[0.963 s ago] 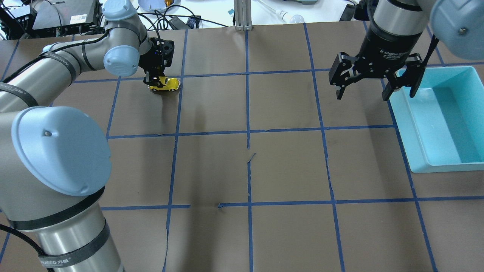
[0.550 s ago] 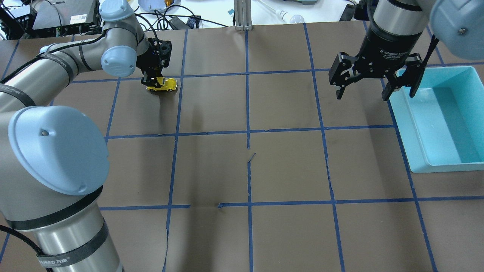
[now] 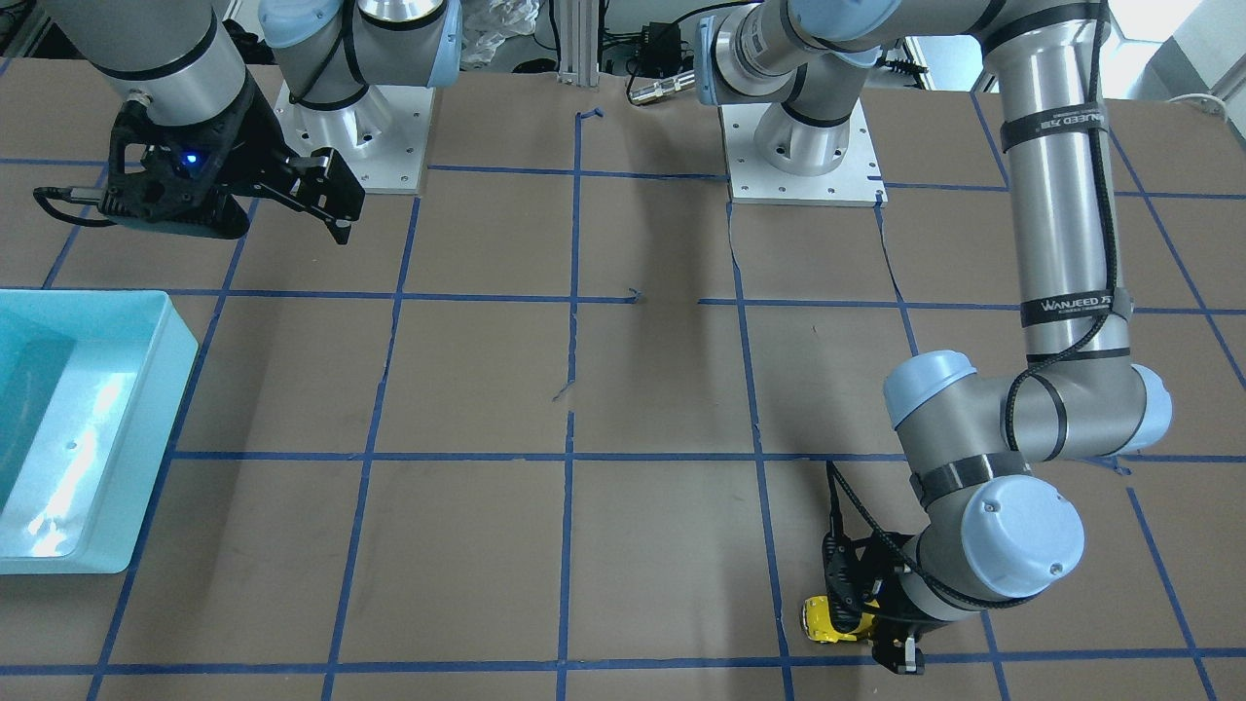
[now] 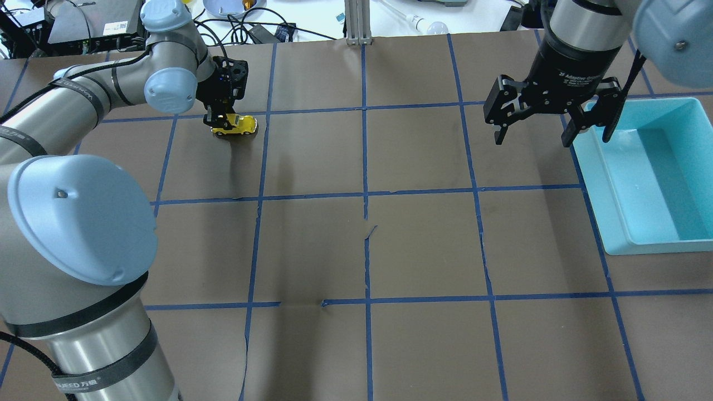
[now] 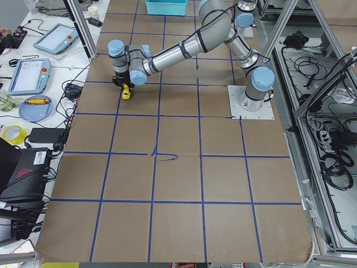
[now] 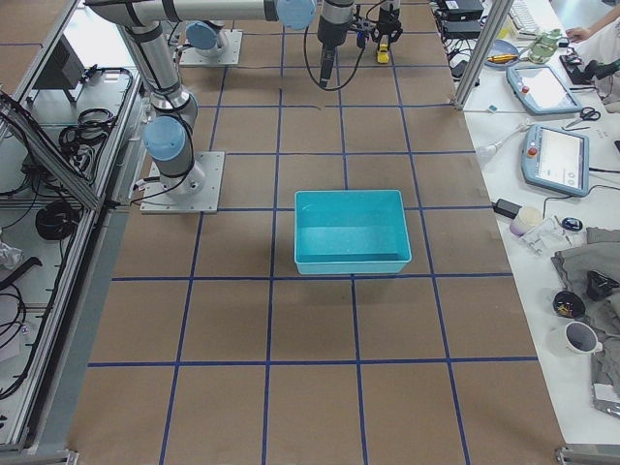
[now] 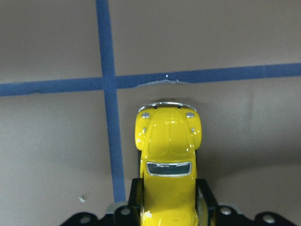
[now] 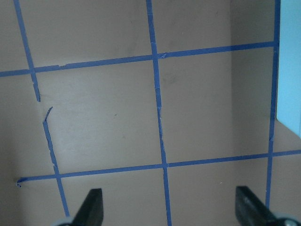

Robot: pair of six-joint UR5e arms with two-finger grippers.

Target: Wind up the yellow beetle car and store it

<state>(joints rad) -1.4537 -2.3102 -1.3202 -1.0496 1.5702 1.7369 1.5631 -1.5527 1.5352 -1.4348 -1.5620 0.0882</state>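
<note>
1. a brown paper sheet [image 4: 423,245] covers the whole table, marked into squares by blue tape lines [image 4: 365,167]. short rips [image 4: 369,231] show in the paper near the middle.
2. the small glossy yellow toy beetle car [image 7: 168,155] is at the far left of the table in the overhead view. it sits just on the near side of a tape line, beside a tape crossing, with its silvery bumper pointing at that line.
3. the left gripper [image 4: 221,118] pinches the car's rear half between its two black fingers. whether the wheels touch the paper cannot be told.
4. the right gripper [image 4: 533,142] hangs above the paper with its fingers spread wide and nothing between them.
5. a light-blue rectangular plastic tub [image 4: 604,192] lies on the table's right half. it is just beside the right gripper and well apart from the car.
6. an aluminium post [image 4: 356,22] stands at the far edge.
7. white benches run along the table's far side, holding teach pendants with screens [image 6: 557,155] and loose cables [image 5: 329,162].
</note>
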